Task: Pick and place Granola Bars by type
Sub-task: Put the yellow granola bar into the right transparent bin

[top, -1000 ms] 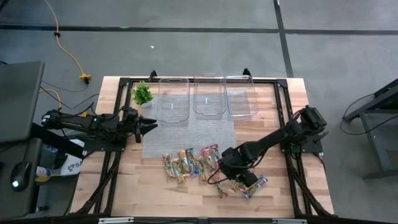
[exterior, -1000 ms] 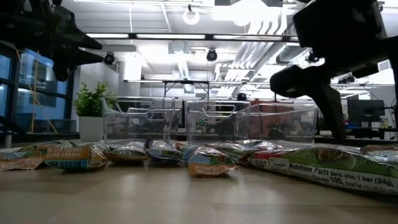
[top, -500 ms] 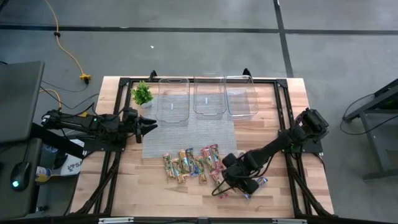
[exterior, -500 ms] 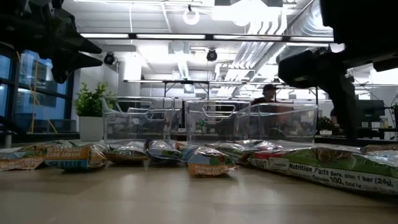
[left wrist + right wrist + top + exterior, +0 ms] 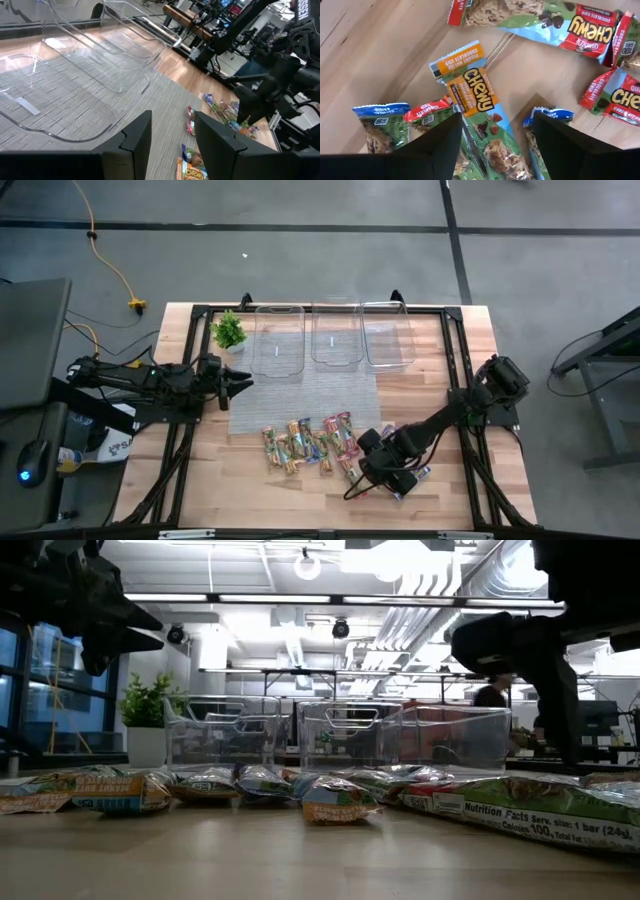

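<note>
Three tubs (image 5: 333, 335) sit in a row at the table's far edge, plant (image 5: 229, 331) left of them, mat (image 5: 305, 388) in front. Granola Bars (image 5: 310, 443) lie scattered before the mat; right gripper (image 5: 378, 476) over their right end, left gripper (image 5: 243, 379) at the mat's left edge.

Two matte black jointed arms, wrapped with thin black cables; the left gripper (image 5: 172, 137) and right gripper (image 5: 495, 142) have flat, angular dark fingers.

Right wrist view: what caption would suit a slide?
Open right end effector poised over a peanut butter granola bar on the wooden table.
</note>
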You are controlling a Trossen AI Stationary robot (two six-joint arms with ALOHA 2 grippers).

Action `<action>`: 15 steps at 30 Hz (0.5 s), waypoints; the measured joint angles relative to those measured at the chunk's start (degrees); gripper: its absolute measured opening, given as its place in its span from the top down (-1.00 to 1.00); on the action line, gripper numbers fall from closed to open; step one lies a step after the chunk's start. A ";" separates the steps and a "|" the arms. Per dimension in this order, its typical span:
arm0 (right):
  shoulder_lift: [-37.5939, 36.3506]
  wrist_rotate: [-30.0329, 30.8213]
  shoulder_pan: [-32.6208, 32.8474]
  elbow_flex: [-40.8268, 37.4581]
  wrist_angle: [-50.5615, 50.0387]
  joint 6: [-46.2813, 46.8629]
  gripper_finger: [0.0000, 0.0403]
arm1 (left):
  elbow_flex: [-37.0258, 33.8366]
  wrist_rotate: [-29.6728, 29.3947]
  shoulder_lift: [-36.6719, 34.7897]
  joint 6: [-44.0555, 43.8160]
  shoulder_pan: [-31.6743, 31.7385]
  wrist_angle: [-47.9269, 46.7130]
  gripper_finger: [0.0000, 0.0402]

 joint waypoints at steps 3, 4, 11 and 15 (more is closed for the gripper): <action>0.78 -0.74 0.01 0.00 0.00 0.30 -0.14 | 0.00 0.02 0.00 0.00 -0.01 -0.02 0.29; 1.18 -0.88 0.01 0.00 -0.01 0.67 -0.14 | 0.00 0.02 0.00 0.00 0.00 0.00 0.29; 2.97 -1.16 0.01 0.00 0.46 1.94 -0.14 | 0.00 0.03 0.00 0.00 -0.01 0.00 0.29; 4.28 -2.02 0.31 0.00 0.43 2.23 -0.14 | 0.00 0.04 0.00 0.00 -0.01 0.00 0.29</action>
